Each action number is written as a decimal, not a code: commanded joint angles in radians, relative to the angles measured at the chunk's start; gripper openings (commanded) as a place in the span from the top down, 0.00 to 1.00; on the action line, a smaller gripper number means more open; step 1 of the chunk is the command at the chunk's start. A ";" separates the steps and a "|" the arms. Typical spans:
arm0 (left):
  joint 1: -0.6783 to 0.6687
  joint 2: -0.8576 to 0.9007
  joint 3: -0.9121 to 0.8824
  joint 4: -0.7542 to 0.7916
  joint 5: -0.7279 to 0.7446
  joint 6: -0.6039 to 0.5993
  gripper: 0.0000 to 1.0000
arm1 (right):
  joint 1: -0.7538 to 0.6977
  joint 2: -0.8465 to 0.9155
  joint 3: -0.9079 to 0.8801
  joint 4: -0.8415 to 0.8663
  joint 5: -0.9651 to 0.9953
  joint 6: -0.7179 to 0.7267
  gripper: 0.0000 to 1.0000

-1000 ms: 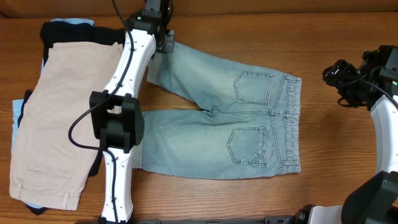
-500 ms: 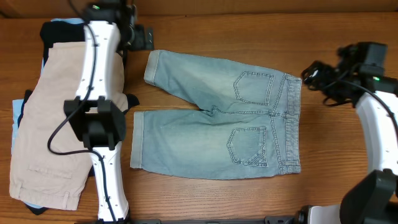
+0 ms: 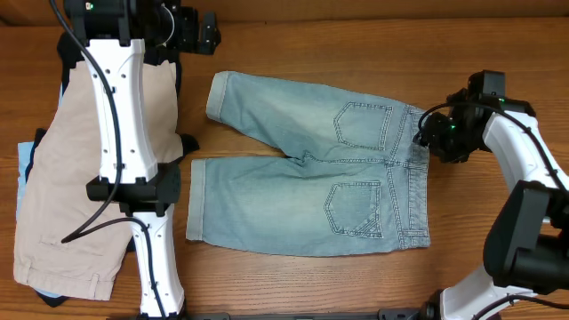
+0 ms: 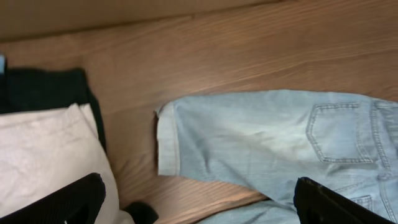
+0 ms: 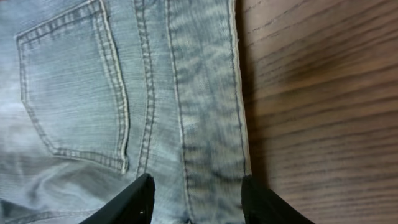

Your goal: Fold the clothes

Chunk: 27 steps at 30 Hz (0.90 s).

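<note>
The clothes on hand are faded light-blue denim shorts, lying flat mid-table with the back pockets up, the waistband to the right and the cuffed legs to the left. My left gripper hovers wide open and empty at the back left, short of the upper leg's cuff. In its wrist view the shorts spread to the right, and the left gripper holds nothing. My right gripper is down at the waistband's upper corner. Its fingers straddle the waistband with a gap, the right gripper not pinching the cloth.
A pile of garments lies at the left: beige shorts on top, a black piece behind and a pale-blue piece at the edge. The left arm stretches over this pile. Bare wood borders the waistband.
My left gripper let go of the upper leg's cuff, opened wide and drew back to the far left. My right gripper moved left onto the waistband and its jaws narrowed.
</note>
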 commanded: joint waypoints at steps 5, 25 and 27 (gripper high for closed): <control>-0.039 -0.073 0.026 -0.005 0.022 0.033 0.00 | -0.001 0.003 -0.075 0.050 0.121 0.030 0.51; -0.101 -0.072 -0.016 -0.005 -0.074 0.048 0.00 | 0.013 0.003 -0.134 0.436 0.250 0.187 0.96; -0.100 -0.072 -0.032 -0.005 -0.107 0.047 0.00 | 0.010 0.003 -0.127 0.446 0.267 0.211 0.96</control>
